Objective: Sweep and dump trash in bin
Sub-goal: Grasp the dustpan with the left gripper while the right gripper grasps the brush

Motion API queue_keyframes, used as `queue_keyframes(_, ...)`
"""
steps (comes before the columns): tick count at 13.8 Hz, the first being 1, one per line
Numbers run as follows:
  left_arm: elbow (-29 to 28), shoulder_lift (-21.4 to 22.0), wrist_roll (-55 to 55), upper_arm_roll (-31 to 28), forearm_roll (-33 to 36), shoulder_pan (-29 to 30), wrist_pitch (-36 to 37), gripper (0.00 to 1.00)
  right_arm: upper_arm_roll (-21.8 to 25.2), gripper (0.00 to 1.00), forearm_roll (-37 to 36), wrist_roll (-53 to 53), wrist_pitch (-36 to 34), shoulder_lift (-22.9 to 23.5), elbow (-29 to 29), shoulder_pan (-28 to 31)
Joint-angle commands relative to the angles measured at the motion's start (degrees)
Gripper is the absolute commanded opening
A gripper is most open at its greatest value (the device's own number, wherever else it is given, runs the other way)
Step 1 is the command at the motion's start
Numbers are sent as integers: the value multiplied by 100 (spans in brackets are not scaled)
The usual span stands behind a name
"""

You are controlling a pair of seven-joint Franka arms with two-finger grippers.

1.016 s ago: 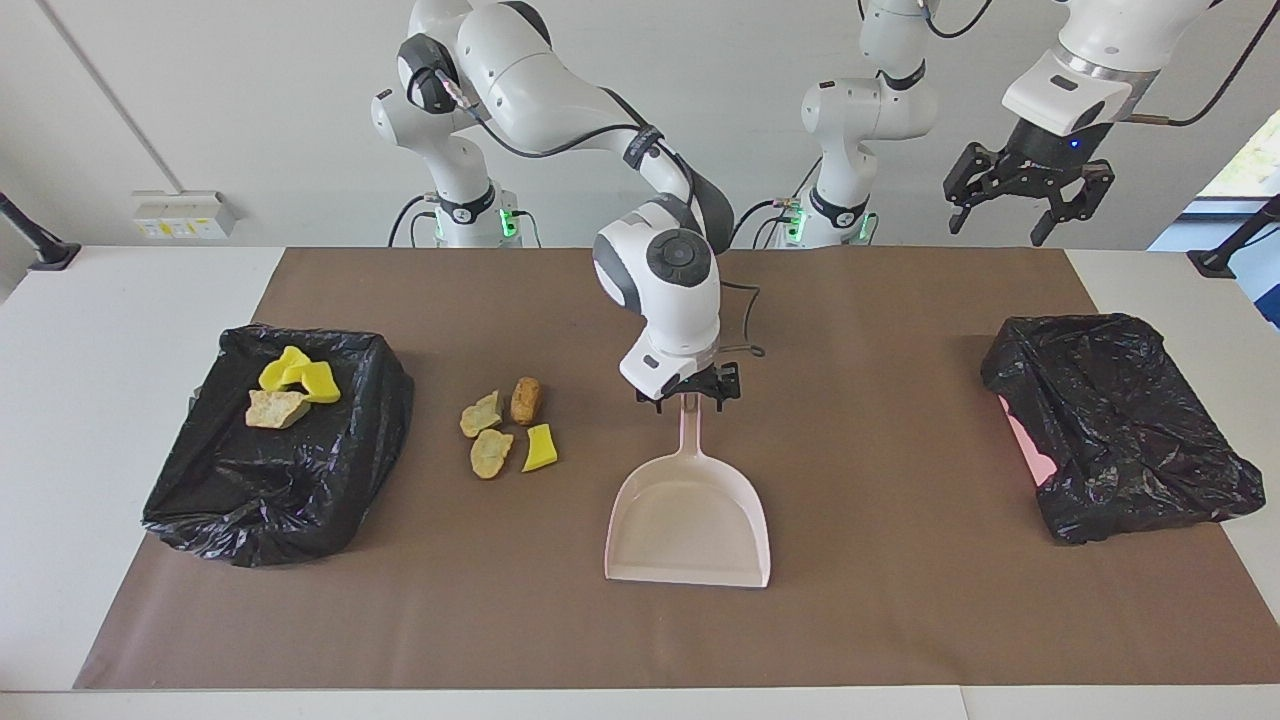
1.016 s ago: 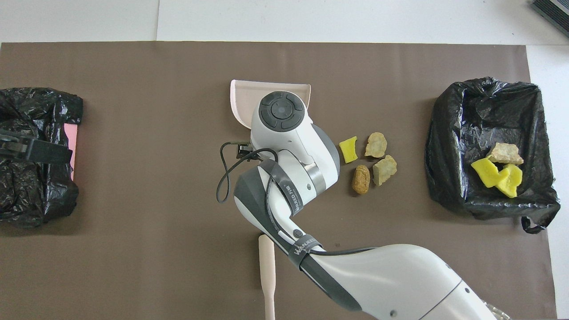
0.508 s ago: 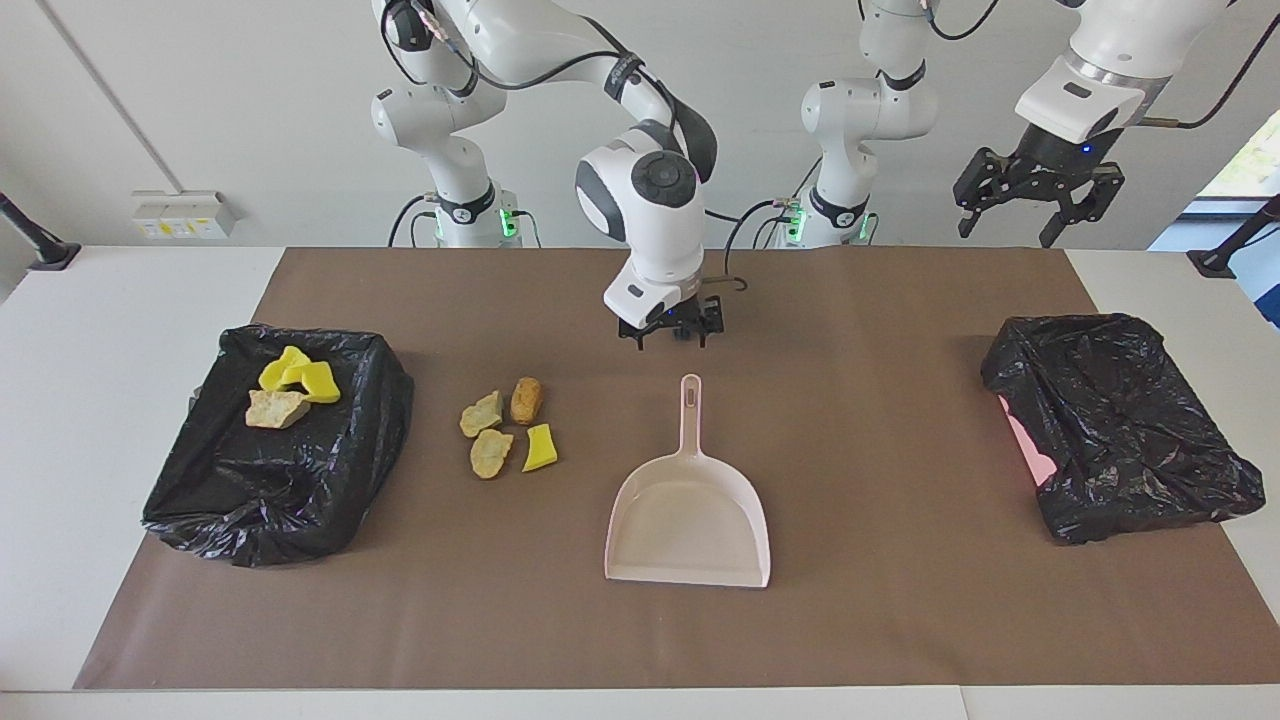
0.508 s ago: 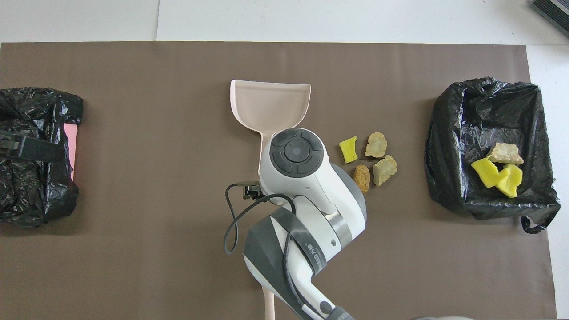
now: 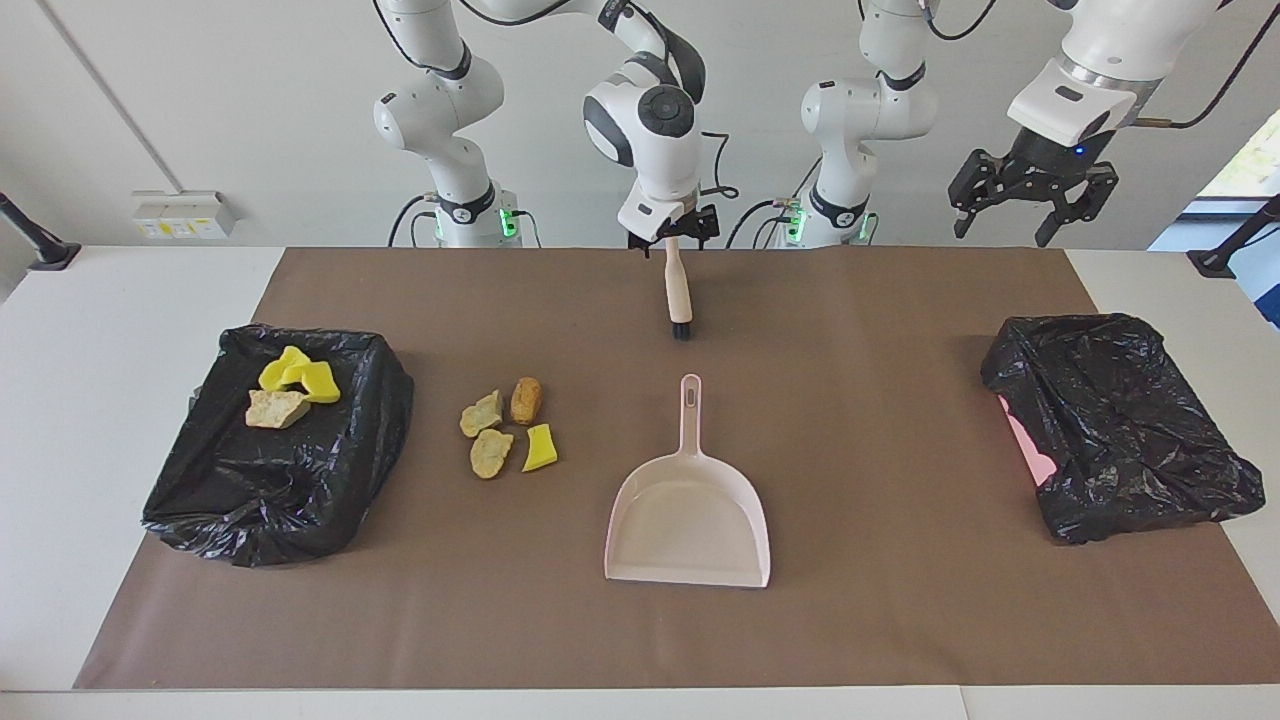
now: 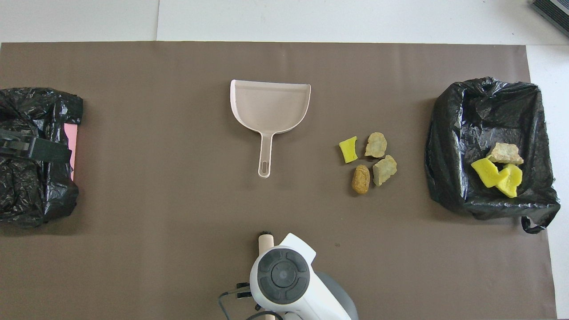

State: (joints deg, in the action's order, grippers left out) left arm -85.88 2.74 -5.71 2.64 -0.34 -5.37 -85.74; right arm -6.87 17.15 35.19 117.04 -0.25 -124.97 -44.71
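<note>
Right gripper (image 5: 672, 237): jaws spread, empty, over the wooden-handled black-bristled brush (image 5: 677, 290), nearer the robots than the pink plastic dustpan (image 5: 688, 508).
Left gripper (image 5: 1032, 198): open, waiting aloft.
Trash (image 5: 505, 428): four yellow and tan lumps between dustpan and black-lined bin (image 5: 275, 480); three inside.
Advice: descend squarely, clamp the handle mid-length.

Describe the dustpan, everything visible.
The dustpan is pale pink plastic by its look, one piece: a wide scoop with low side walls and a slim handle ending in a hanging slot. It is empty and lies flat on the brown mat mid-table, handle toward the robots, open lip away from them. Only the mat touches it.
</note>
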Motion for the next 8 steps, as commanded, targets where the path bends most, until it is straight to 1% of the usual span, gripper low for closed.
queue_keyframes(1, -7, -298, 122, 0, 113, -585, -416, 100, 11, 100, 157, 23, 503, -273, -781, -362)
queue_keyframes(2, -7, -466, 262, 0, 122, -841, -644, 100, 10, 100, 174, 31, 556, -291, -931, -398)
queue_keyframes(4, -7, -887, 648, 9, 113, -1176, -1276, 100, 10, 100, 480, 40, 915, -309, -1247, -653)
queue_keyframes(6, -7, -1274, 851, 0, 122, -1413, -1751, 100, 10, 100, 508, 58, 873, -344, -1284, -662)
queue_keyframes(8, 1, -1731, 1271, 0, 323, -1790, -2156, 100, 10, 100, 500, 84, 873, -370, -1293, -715)
